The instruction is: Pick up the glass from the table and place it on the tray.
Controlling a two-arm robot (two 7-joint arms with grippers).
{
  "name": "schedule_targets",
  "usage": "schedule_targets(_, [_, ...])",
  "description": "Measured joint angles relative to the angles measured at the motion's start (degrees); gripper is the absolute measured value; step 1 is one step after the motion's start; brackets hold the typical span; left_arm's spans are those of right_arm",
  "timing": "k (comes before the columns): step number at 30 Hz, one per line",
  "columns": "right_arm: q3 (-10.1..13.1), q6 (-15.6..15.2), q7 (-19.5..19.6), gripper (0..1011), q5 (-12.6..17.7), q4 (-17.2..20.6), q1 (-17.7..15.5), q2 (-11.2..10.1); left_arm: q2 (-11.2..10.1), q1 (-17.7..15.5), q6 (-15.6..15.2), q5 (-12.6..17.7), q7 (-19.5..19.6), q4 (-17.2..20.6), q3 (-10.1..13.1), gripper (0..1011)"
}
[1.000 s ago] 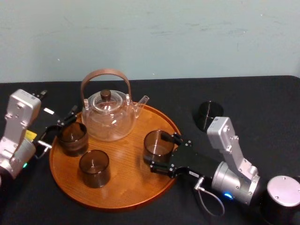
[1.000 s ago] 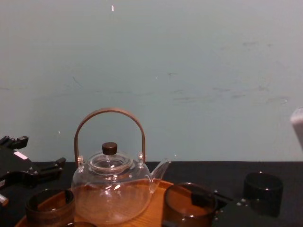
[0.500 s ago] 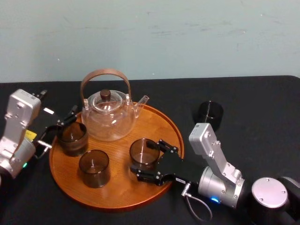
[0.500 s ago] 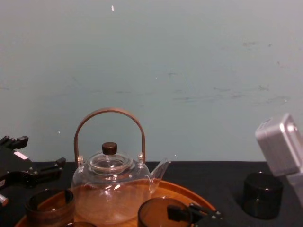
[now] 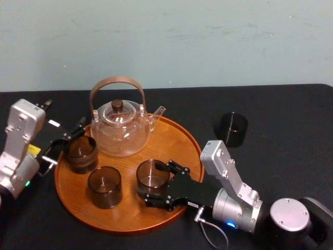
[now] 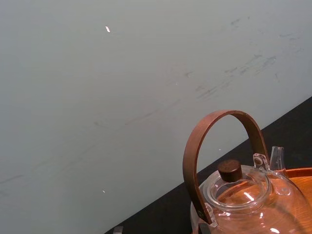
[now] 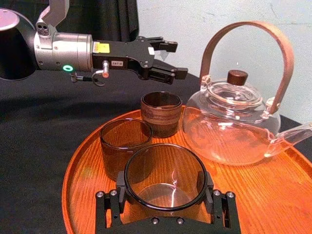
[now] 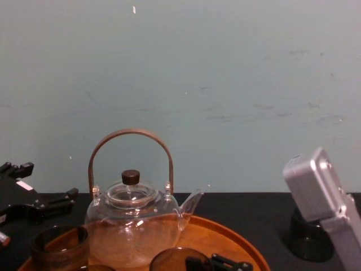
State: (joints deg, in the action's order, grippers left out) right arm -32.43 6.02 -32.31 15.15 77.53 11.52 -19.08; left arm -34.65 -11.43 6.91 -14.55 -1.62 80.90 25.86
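My right gripper [image 5: 156,182] is shut on a smoky-brown glass [image 5: 152,176], holding it upright low over the front middle of the round wooden tray [image 5: 174,139]. In the right wrist view the fingers [image 7: 206,184] clamp both sides of this glass [image 7: 163,195]. I cannot tell whether its base touches the tray [image 7: 278,195]. A second dark glass [image 5: 232,128] stands on the black table [image 5: 291,140], right of the tray. My left gripper [image 5: 65,141] rests open at the tray's left edge, beside another glass [image 5: 80,153].
A clear glass teapot [image 5: 119,130] with an arched brown handle stands at the back of the tray. Another brown glass [image 5: 104,186] sits on the tray just left of the held one. A pale wall [image 5: 208,41] runs behind the table.
My right gripper has carried the glass leftward and nearer across the tray, from its right side to its front middle. The left arm has not moved.
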Motion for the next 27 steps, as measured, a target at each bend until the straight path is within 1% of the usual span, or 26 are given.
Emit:
schedule_targets(11, [-1.2, -0.1, -0.5, 905, -0.3, -1.9, 0.9, 0.9, 0.0, 0.0, 0.0, 0.0, 0.0, 0.0, 0.0, 1001])
schedule_targets(27, [-2.0, -0.1, -0.7, 905, -0.7, -3.2, 1.4, 1.4, 0.0, 0.0, 0.0, 0.0, 0.0, 0.0, 0.0, 1001])
